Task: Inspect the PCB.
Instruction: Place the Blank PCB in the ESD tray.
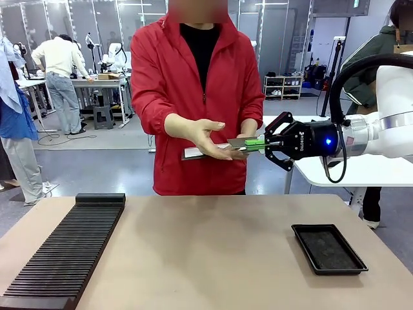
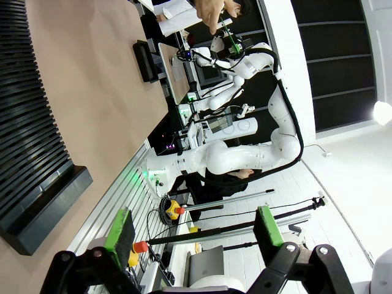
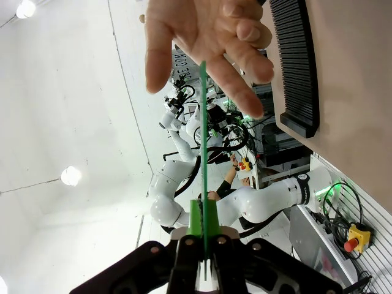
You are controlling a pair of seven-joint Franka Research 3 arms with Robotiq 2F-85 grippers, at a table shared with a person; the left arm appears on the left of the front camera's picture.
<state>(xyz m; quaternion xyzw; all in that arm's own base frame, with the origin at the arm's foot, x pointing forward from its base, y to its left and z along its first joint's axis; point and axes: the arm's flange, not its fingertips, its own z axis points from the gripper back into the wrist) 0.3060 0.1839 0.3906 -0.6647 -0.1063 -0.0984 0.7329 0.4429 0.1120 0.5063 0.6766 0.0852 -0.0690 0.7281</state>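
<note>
**Right tool [image 1: 253, 144] takes the circuit board [image 1: 239, 141] from the person**

Its jaws are clamped shut on one end of the circuit board, which hangs flat in the air in front of the person. The board's free end rests at the person's open hand [image 1: 205, 137]. The left tool [image 2: 194, 228] stands wide open and empty. To my eye this is the receiving step. Next, the right tool needs to keep its hold and draw the board away from the person.
</note>
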